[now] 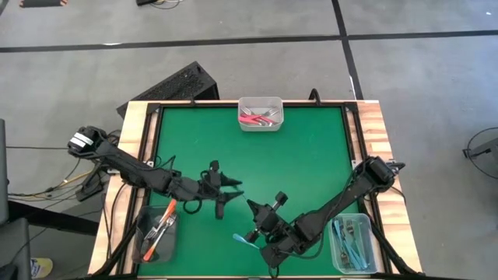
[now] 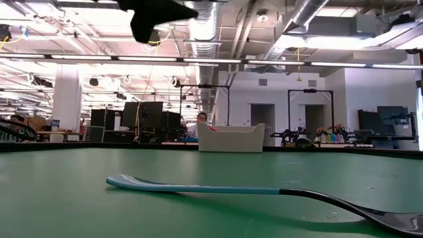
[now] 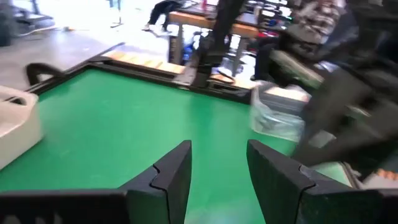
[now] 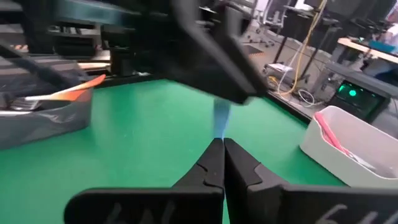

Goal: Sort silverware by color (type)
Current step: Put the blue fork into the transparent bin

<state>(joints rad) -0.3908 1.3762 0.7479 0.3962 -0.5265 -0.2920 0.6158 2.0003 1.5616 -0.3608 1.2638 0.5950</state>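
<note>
A teal-handled fork [image 1: 240,239] lies near the table's near edge, below my right gripper [image 1: 251,232], which is shut on nothing. In the right wrist view a teal strip shows past the shut fingertips. My left gripper [image 3: 217,168] is open and holds nothing. It hovers above the mat just left of centre [image 1: 232,187] and shows as a dark shape high in the low view [image 2: 155,16]. Other forks lie in three tubs. My right gripper holds nothing between its two fingertips. They are high above the mat, slanting from the table's right side. The fork lies almost level on the mat.
A white tub [image 1: 261,113] with pink-red forks stands at the far edge's middle. A clear tub [image 1: 158,233] with orange forks is at the near left corner and another [image 1: 352,243] with teal forks at the near right. Black rails [image 1: 369,124] frame the green mat.
</note>
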